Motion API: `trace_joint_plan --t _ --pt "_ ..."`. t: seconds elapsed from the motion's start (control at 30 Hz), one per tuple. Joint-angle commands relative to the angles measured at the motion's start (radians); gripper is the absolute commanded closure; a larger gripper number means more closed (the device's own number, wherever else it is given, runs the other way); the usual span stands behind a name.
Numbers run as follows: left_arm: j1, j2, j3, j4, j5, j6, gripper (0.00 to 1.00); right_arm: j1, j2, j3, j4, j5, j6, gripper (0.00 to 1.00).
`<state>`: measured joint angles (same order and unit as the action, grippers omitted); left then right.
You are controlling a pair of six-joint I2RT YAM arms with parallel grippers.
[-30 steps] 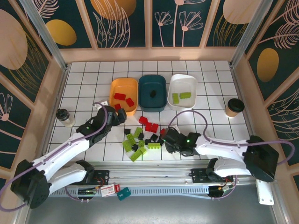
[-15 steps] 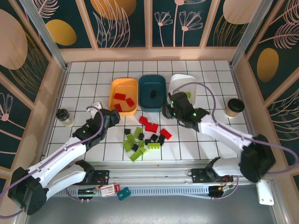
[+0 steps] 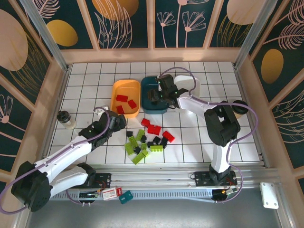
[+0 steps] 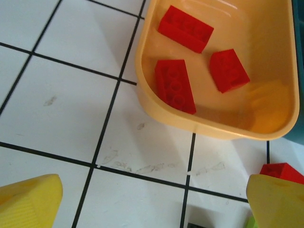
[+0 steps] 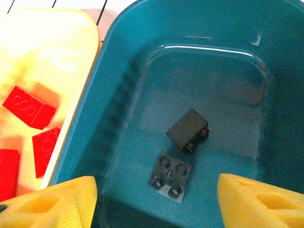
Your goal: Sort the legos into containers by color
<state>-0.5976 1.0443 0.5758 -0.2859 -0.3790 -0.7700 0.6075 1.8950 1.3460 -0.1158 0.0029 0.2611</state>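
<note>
Where the top cam looks down, left jaws hover released over the bench (image 3: 85, 90), just below the orange tub (image 3: 115, 95). Right jaws sit above the teal tub (image 3: 151, 108), w/ the white tub (image 3: 190, 84) beside it. Loose legos (image 3: 145, 140) lie mid-bench.

L wrist cam: jaws spread wide, nothing btwn; three red bricks (image 4: 175, 85) in the orange tub.

R wrist cam: jaws parted, empty, over two black bricks (image 5: 187, 129) in the teal tub.

The left tub (image 3: 126, 88), middle tub (image 3: 151, 108) and right tub (image 3: 194, 88) stand side by side far back on the table (image 3: 85, 85). In the left tub lie three bricks (image 4: 175, 86), in the middle tub two bricks (image 5: 187, 129). Just before the tubs lie loose bricks (image 3: 153, 129), and a cup (image 3: 66, 118) stands well off to the right.
</note>
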Motion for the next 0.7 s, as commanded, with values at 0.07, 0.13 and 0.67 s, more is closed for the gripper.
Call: trace_joint_plan --t 0.07,0.13,0.67 --pt "-0.002 0.038 0.027 0.067 0.138 0.064 0.05 -0.001 -0.068 0.010 0.021 0.000 0.015 0.29" --pt "-0.001 0.075 0.038 0.087 0.218 0.096 0.15 0.004 -0.121 -0.051 0.040 0.008 0.029 0.29" --pt "-0.087 0.372 0.050 0.161 0.259 0.123 0.28 0.021 -0.465 -0.452 0.085 0.066 0.124 0.28"
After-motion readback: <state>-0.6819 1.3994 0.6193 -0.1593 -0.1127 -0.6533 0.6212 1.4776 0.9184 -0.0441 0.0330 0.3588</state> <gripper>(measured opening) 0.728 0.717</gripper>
